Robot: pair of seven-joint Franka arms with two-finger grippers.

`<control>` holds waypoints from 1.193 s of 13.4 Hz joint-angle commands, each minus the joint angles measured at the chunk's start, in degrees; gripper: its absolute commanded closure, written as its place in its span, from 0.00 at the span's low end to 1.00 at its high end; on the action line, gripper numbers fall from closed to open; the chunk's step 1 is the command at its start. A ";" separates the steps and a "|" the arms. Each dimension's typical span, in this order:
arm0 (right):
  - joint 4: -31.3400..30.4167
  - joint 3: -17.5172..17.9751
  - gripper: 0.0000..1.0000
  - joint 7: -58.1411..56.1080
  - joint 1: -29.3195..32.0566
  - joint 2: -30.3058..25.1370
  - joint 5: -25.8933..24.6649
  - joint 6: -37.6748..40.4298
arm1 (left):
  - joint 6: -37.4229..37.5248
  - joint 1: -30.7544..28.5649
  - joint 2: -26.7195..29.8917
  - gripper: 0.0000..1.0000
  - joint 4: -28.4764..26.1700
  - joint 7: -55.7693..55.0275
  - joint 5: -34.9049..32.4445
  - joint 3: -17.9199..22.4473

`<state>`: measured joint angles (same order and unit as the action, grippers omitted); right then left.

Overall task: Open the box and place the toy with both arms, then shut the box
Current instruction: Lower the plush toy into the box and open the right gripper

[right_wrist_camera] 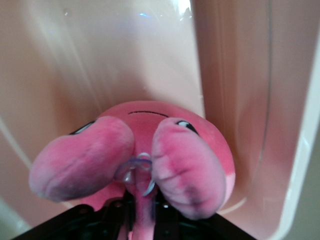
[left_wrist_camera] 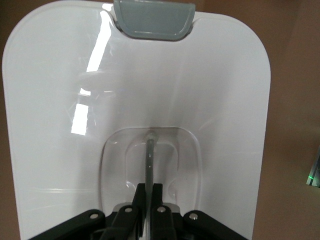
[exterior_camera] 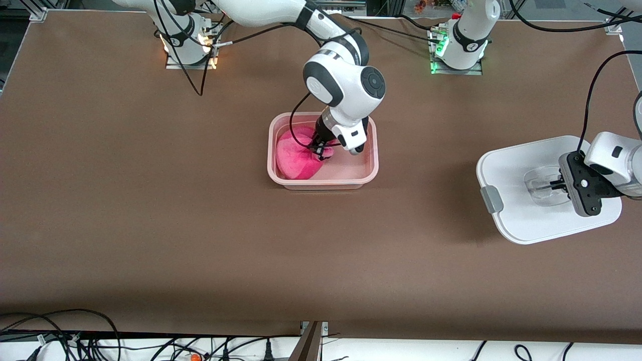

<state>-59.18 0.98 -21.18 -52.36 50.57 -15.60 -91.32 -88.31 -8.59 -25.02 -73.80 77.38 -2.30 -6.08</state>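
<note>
The pale-pink box (exterior_camera: 372, 150) stands open in the middle of the table. The bright-pink toy (exterior_camera: 295, 154) lies inside it, at the end toward the right arm. My right gripper (exterior_camera: 319, 149) reaches down into the box and is shut on a fold of the toy (right_wrist_camera: 142, 200) between its two ears; the box wall (right_wrist_camera: 235, 75) rises around it. The white lid (exterior_camera: 516, 165) hangs in the air above the left arm's end of the table, a grey clip (exterior_camera: 492, 199) on its edge. My left gripper (exterior_camera: 555, 184) is shut on the lid's clear centre handle (left_wrist_camera: 149, 155).
The two arm bases (exterior_camera: 186, 45) stand along the table's edge farthest from the front camera. Cables (exterior_camera: 50, 331) lie along the nearest edge. Bare brown table (exterior_camera: 200, 225) lies around the box and between box and lid.
</note>
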 commanded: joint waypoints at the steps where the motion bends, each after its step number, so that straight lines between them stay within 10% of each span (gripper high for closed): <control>1: 2.22 -0.63 0.00 3.07 -0.73 0.50 -0.92 -0.53 | -0.20 0.15 0.33 1.00 0.33 1.46 -0.51 -0.07; 11: 2.05 -2.21 0.00 5.26 3.40 -12.13 2.23 -2.29 | -0.28 0.77 0.24 1.00 -0.02 1.20 0.27 -1.57; 16: -0.75 -10.10 0.00 9.23 6.73 -21.36 11.34 3.16 | -0.81 7.95 -0.29 1.00 -0.02 0.49 1.15 -3.06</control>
<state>-55.63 -6.86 -13.28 -47.71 33.52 -9.35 -88.50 -88.56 -4.45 -25.30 -73.83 77.57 -2.01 -9.31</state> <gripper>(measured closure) 0.000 0.930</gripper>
